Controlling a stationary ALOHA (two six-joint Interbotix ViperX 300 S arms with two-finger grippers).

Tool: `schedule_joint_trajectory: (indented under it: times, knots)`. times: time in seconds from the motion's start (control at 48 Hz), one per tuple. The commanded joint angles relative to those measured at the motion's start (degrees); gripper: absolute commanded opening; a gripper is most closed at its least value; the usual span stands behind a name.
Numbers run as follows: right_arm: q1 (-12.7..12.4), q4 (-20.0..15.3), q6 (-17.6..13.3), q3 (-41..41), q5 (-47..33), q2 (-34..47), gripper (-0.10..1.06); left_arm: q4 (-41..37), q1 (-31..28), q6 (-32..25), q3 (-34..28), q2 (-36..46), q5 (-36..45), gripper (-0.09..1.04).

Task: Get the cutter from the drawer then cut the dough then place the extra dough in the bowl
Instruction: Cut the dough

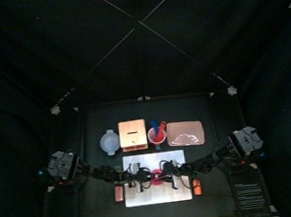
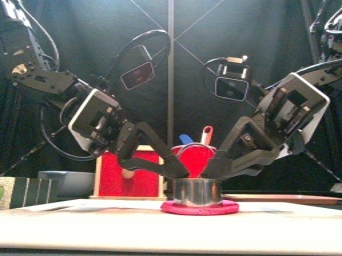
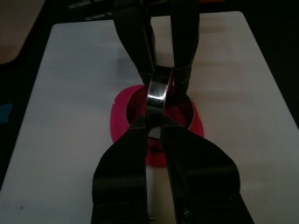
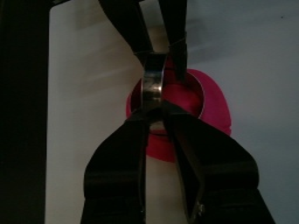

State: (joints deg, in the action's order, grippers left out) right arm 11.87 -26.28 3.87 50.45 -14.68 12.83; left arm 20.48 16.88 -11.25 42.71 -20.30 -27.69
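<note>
A round metal cutter (image 2: 198, 190) stands on the flat red-pink dough (image 2: 201, 209), which lies on the white cutting board (image 1: 136, 196). My left gripper (image 2: 174, 173) comes in from the left and my right gripper (image 2: 222, 172) from the right. They meet over the cutter, each pinching its arched handle from its own side. In the left wrist view my jaws close on the metal handle over the dough (image 3: 126, 118). The right wrist view shows the same grip on the handle, with dough (image 4: 212, 109) spreading beyond it.
Behind the board stand the blue-grey bowl (image 1: 109, 142), the wooden box (image 1: 133, 132) with its red drawer front (image 2: 123, 175), the red cup (image 1: 159, 131) holding toy knives, and the pink tray (image 1: 187, 132).
</note>
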Motion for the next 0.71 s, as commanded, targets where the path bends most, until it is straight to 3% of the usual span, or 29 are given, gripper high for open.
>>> schedule_joint_trajectory:
  times: [0.021,0.229,0.5,0.708]
  knots:
    - [-2.02,-0.62,-0.7,1.76,7.47,7.38,0.54,-1.23,2.11,0.53,0.18,-1.49,4.83,0.38]
    - [-2.02,-0.53,-0.7,1.23,7.03,3.78,0.59,-1.23,1.58,0.62,0.09,-0.97,4.57,0.44]
    - [-1.58,-0.44,-0.7,0.44,6.94,-1.14,0.97,-1.23,1.05,0.62,0.0,1.05,4.31,0.73]
    - [-0.97,0.44,-0.7,-2.37,6.94,-3.96,0.97,-1.23,0.62,-0.88,-0.18,4.13,2.72,0.74]
